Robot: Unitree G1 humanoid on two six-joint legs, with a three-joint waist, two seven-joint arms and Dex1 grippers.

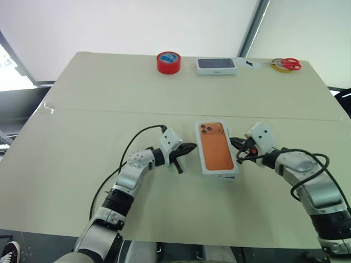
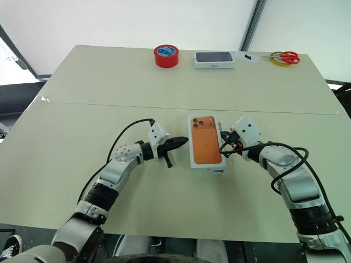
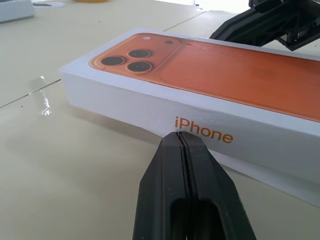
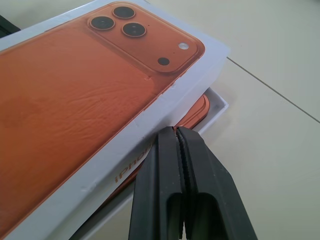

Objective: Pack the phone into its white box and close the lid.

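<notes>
While the lid (image 1: 218, 147) sat askew over the white box (image 4: 216, 106), phone (image 4: 197, 111) peeking beneath | left tool (image 1: 186, 148), right tool (image 1: 237, 143): both closed, empty, flanking lid, seemingly to square it | mid-bench (image 1: 109, 98).

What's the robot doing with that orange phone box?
The robot is packing a phone into its box. The lid, with the orange phone picture on top, sits crooked over the white box, and a corner of the phone peeks out underneath. Both hands are shut: the left hand is at one long side of the lid and the right hand at the other, as if lining it up. The lid is not fully closed yet.
</notes>
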